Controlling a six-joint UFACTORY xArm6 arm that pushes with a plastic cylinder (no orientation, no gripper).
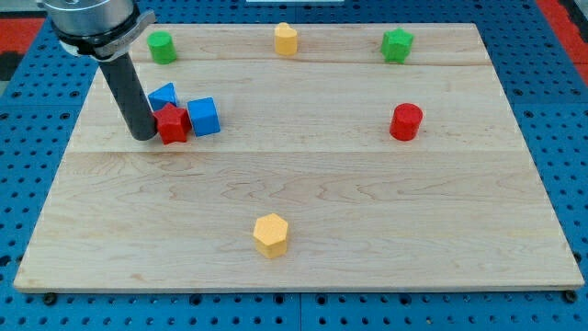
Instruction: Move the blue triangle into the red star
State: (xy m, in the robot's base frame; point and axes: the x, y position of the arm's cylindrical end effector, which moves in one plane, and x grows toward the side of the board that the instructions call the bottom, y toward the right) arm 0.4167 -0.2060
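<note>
The blue triangle (163, 95) lies near the board's upper left, touching the top of the red star (172, 124). A blue cube (203, 117) sits against the star's right side. My tip (143, 135) rests on the board just left of the red star, touching or nearly touching it, and below-left of the blue triangle. The rod partly hides the triangle's left edge.
A green block (163, 46) sits at the top left, a yellow block (286, 39) at the top middle, a green star (397, 44) at the top right. A red cylinder (405, 121) stands at the right and a yellow hexagon (271, 234) near the bottom middle.
</note>
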